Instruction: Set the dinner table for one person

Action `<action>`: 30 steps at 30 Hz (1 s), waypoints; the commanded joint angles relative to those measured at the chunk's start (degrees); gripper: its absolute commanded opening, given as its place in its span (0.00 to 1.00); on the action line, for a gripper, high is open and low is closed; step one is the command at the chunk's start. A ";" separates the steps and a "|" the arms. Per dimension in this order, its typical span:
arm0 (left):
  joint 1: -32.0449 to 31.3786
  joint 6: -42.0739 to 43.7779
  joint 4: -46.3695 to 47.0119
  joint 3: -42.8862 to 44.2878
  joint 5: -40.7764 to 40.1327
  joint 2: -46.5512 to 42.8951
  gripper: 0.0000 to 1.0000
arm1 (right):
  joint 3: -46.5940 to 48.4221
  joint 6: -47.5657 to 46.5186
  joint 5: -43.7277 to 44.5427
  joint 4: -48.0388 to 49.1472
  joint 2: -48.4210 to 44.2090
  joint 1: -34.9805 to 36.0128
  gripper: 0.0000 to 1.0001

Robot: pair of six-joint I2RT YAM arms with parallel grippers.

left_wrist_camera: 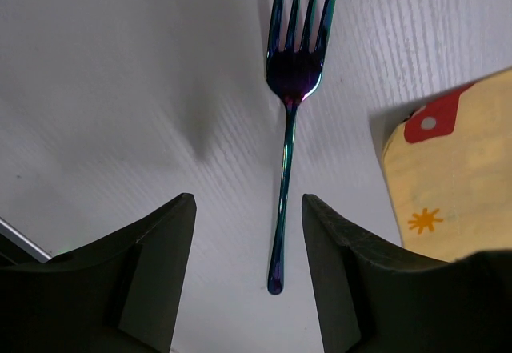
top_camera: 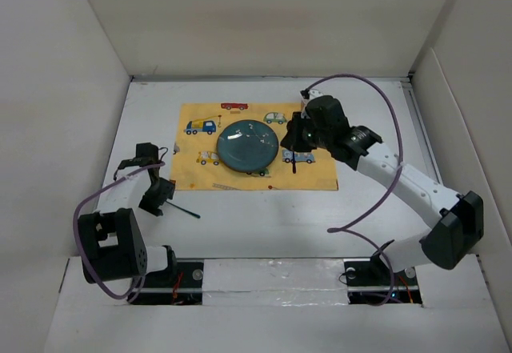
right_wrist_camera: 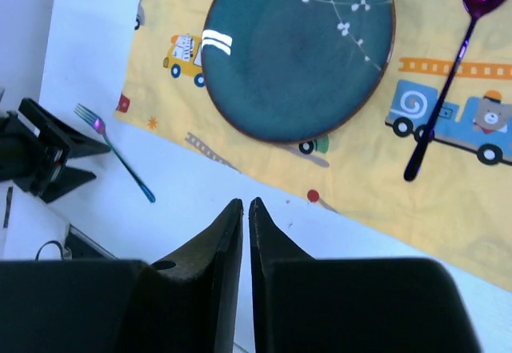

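On the white dinner table (top_camera: 264, 217) lies a yellow car-print mat (top_camera: 316, 178) bearing a teal plate (top_camera: 248, 145), with a dark iridescent spoon (top_camera: 295, 161) on the mat to the plate's right. My right gripper (top_camera: 288, 139) hovers above the spoon, its jaws shut to a thin slit with nothing in them (right_wrist_camera: 246, 202). The plate (right_wrist_camera: 298, 49) and spoon (right_wrist_camera: 448, 89) show below it. An iridescent fork (left_wrist_camera: 290, 129) lies on the bare table in front of the mat's front-left corner. My left gripper (left_wrist_camera: 248, 209) is open, and the tip of the fork's handle lies between its fingers, untouched.
A corner of the mat (left_wrist_camera: 448, 185) reaches close to the fork. Pale panels (top_camera: 48, 113) wall the table on the left, back and right. The arm bases (top_camera: 272, 277) stand along the near edge.
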 commanded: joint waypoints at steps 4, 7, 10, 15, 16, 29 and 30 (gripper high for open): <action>1.16 3.14 2.29 2.78 -3.77 4.99 0.49 | -4.64 0.04 -0.39 3.49 -3.68 -1.00 0.20; 1.16 3.23 3.00 1.47 -4.21 5.26 0.47 | -4.38 0.13 -0.57 3.49 -4.21 -1.00 0.24; 1.16 3.15 4.93 0.41 -3.69 4.55 0.46 | -3.85 0.13 -1.36 3.58 -3.77 -0.48 0.26; 0.64 3.15 6.95 0.06 -4.38 5.60 0.37 | -2.88 0.22 -1.63 3.23 -2.72 0.14 0.27; 0.64 3.15 7.21 -0.03 -4.91 5.87 0.37 | -3.06 0.39 -1.54 3.49 -2.54 0.66 0.27; -1.38 4.20 6.17 0.05 -4.74 4.21 0.00 | -4.29 0.48 0.22 3.32 -4.12 0.14 0.29; -1.38 4.64 5.47 0.75 -4.83 3.16 0.00 | -4.29 0.57 0.13 3.14 -4.12 0.14 0.29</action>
